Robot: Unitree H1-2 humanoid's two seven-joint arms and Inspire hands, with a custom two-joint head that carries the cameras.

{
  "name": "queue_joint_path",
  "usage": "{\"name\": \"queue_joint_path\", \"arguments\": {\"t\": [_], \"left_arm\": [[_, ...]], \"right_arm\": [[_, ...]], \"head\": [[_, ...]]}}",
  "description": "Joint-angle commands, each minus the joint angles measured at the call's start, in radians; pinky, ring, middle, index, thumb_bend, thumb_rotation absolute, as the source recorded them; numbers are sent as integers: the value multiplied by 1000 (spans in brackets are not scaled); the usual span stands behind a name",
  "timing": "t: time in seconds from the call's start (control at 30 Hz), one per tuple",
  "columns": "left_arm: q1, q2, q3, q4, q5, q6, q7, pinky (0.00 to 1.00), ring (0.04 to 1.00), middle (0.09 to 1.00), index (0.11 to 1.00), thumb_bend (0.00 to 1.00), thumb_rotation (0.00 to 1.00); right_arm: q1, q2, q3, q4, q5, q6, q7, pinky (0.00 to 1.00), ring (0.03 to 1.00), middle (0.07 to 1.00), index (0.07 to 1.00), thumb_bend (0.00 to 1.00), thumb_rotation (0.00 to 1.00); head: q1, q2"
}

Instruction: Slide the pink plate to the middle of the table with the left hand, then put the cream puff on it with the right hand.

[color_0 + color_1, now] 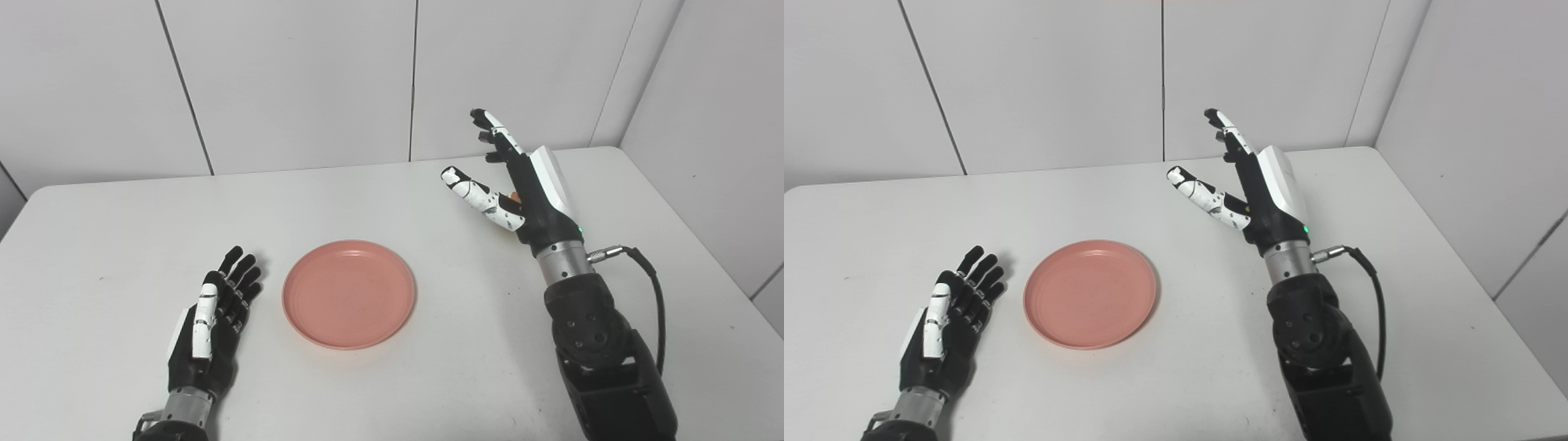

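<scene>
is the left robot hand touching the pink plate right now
No, the left robot hand lies open on the table beside the pink plate, with bare tabletop between them.

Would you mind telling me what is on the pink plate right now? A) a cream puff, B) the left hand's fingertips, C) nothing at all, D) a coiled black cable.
C: the pink plate shows only its bare surface, with the left hand resting open on the table beside it, not touching it.
</scene>
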Motion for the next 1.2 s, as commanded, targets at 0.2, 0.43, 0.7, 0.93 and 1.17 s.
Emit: {"name": "queue_joint_path", "arguments": {"t": [0.2,0.43,0.7,0.93,1.17], "left_arm": [[20,19,15,18,-4,18,-1,969,934,929,903,438,1000],[27,22,17,6,-4,24,2,945,919,913,886,414,1000],[30,27,20,14,-19,23,-4,977,943,937,908,416,1000],[29,29,22,17,-37,26,-3,972,939,931,901,413,1000],[33,28,24,7,-37,33,4,973,938,933,905,393,1000]], "right_arm": [[-116,-83,7,43,-138,57,55,725,859,906,899,736,576],[-160,-138,28,123,-212,94,115,712,876,934,931,802,469],[-190,-164,34,223,-252,113,116,639,852,937,925,850,440],[-209,-186,41,310,-259,106,115,667,881,956,930,850,455],[-230,-198,39,406,-238,103,110,716,901,965,930,850,463]], "head": [[-15,-4],[-16,-2],[-15,3],[-23,3],[-25,4]]}}
